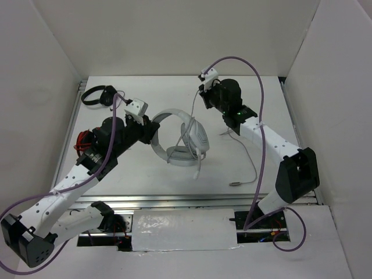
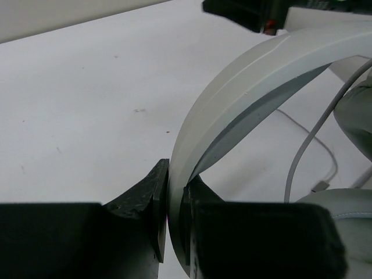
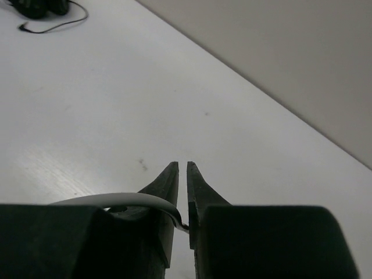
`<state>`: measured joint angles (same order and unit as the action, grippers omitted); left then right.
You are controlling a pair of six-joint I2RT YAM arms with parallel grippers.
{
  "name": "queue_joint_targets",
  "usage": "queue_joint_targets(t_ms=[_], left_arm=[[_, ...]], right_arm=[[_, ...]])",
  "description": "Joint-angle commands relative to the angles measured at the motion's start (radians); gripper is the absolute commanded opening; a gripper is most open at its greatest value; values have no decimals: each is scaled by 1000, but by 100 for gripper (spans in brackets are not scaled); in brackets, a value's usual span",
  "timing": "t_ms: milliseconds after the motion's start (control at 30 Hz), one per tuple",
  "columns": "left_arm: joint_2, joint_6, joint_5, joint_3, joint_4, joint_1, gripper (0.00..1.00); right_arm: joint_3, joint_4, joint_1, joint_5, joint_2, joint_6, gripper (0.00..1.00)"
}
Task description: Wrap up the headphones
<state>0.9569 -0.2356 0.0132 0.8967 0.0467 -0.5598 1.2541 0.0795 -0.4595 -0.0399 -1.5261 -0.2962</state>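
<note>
- The left tool (image 2: 177,174) is clamping shut on the wide headband (image 2: 250,70) of the headphones (image 1: 195,139).
- The headphones are held up above the middle of the surface (image 1: 133,180), between the two arms, with the earcups toward the near side.
- The right tool (image 3: 181,170) is standing only a slit apart, and the thin grey cable (image 3: 116,200) is running into that slit; I cannot tell whether it is being pinched.
- The cable's metal plug (image 1: 235,183) is lying on the surface near the right arm.
- Smaller black headphones (image 1: 96,96) are lying at the far left corner.
</note>
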Motion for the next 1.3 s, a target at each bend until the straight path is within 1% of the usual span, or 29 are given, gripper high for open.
queue_joint_targets(t_ms=[0, 67, 100, 133, 200, 233, 267, 367, 467, 600, 667, 767, 800, 833, 867, 900, 933, 967, 1000, 1033, 1067, 1100, 1133, 1167, 1200, 1233, 1267], left_arm=[[-38, -56, -141, 62, -64, 3, 0], [-29, -76, -128, 105, -22, 6, 0], [-17, -82, -121, 154, -13, 8, 0], [-7, -83, -118, 191, 20, 11, 0], [25, -88, -116, 285, 47, 11, 0], [35, -84, -122, 316, 65, 12, 0], [54, -99, -116, 373, 71, 12, 0], [94, -106, -113, 464, 126, 12, 0], [137, -114, -85, 634, 200, 12, 0], [148, -126, -27, 729, 223, 15, 0], [155, -145, -18, 790, 235, 15, 0], [177, -169, 59, 875, 265, 15, 0], [183, -174, 73, 893, 277, 15, 0], [190, -183, 117, 910, 283, 15, 0], [204, -189, 132, 938, 286, 15, 0], [210, -191, 146, 947, 283, 17, 0], [218, -198, 187, 955, 283, 17, 0], [233, -209, 206, 972, 280, 17, 0], [243, -212, 226, 982, 274, 17, 0], [256, -225, 258, 998, 277, 18, 0], [287, -229, 321, 1033, 277, 20, 0], [302, -237, 359, 1053, 280, 18, 0], [319, -254, 393, 1073, 289, 21, 0], [353, -261, 456, 1100, 304, 20, 0], [365, -268, 482, 1108, 311, 23, 0], [379, -272, 520, 1107, 308, 24, 0], [399, -277, 600, 1088, 297, 24, 0]], right_arm=[[16, 115, 21, -211, -17, 72, 19], [-44, 190, 33, -288, -20, 122, 26], [-59, 221, 39, -328, -26, 143, 31], [-88, 264, 50, -419, -28, 163, 33], [-119, 311, 47, -475, -37, 184, 37], [-120, 331, 38, -524, -42, 187, 41], [-119, 338, 32, -534, -51, 190, 43], [-114, 359, 1, -534, -88, 193, 49], [-119, 393, -19, -491, -126, 227, 57], [-185, 483, -18, -488, -167, 325, 59], [-194, 500, -24, -489, -189, 367, 59], [-203, 523, -48, -529, -248, 399, 59], [-197, 505, -66, -547, -261, 402, 58], [-196, 496, -76, -557, -272, 411, 58], [-197, 514, -90, -580, -284, 417, 55], [-185, 461, -102, -589, -273, 393, 53], [-191, 442, -137, -600, -266, 362, 49], [-194, 410, -152, -589, -240, 333, 44], [-199, 376, -171, -568, -227, 322, 30], [-206, 324, -198, -572, -215, 307, 25], [-220, 309, -211, -592, -186, 307, 19], [-264, 299, -223, -597, -166, 307, 11], [-295, 319, -263, -566, -149, 307, 8], [-327, 330, -283, -545, -103, 310, 6], [-390, 338, -306, -522, -80, 316, 3], [-416, 367, -330, -502, -59, 333, 3], [-465, 367, -381, -435, -10, 338, 1]])
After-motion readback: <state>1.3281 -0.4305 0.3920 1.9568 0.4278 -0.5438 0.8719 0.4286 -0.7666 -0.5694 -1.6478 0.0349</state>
